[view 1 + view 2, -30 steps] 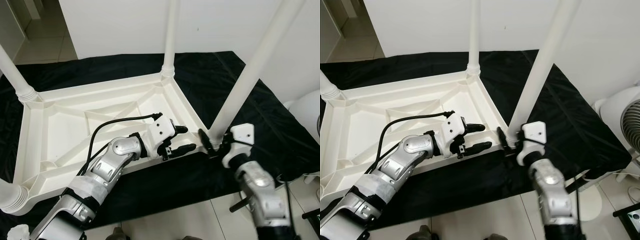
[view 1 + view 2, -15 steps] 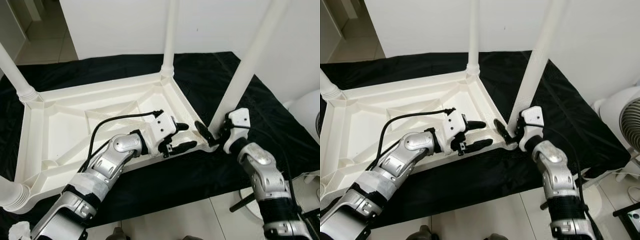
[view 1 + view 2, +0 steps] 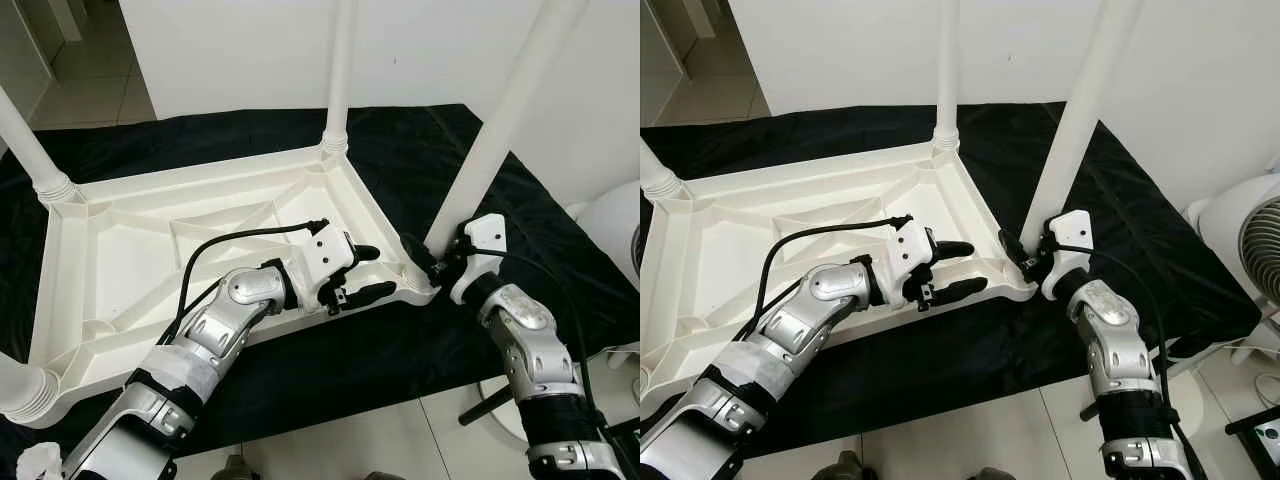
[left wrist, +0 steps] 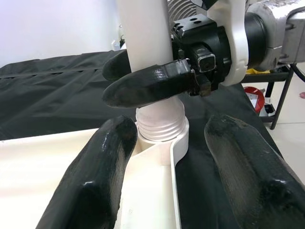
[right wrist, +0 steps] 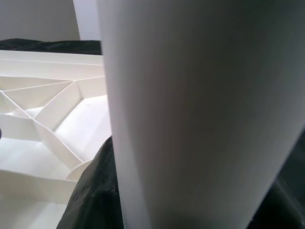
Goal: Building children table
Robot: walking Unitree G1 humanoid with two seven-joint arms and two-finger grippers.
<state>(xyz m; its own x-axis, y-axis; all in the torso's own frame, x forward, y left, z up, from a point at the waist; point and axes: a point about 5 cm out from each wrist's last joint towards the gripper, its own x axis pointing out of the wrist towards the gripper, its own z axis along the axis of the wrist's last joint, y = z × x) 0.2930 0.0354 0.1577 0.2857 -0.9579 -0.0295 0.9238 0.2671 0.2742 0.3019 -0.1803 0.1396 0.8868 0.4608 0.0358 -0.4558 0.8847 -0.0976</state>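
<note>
I see the white children's table (image 3: 170,250) lying upside down on a black sheet (image 3: 400,170) over a work table, its legs pointing up. At its 4 o'clock corner, the near-right leg (image 3: 495,130) stands in its socket. My right hand (image 3: 435,268) is clamped around that leg's base. My left hand (image 3: 360,272), at the table's rim toward 9 o'clock of the leg, is spread open, holding nothing.

Two silver segmented arms, black joint rings, white housings at the wrists. The left gripper (image 3: 362,272) and right gripper (image 3: 425,262) each have two long glossy black fingers (image 4: 95,186). A black cable (image 3: 232,243) loops along the left forearm, a thinner one along the right.
</note>
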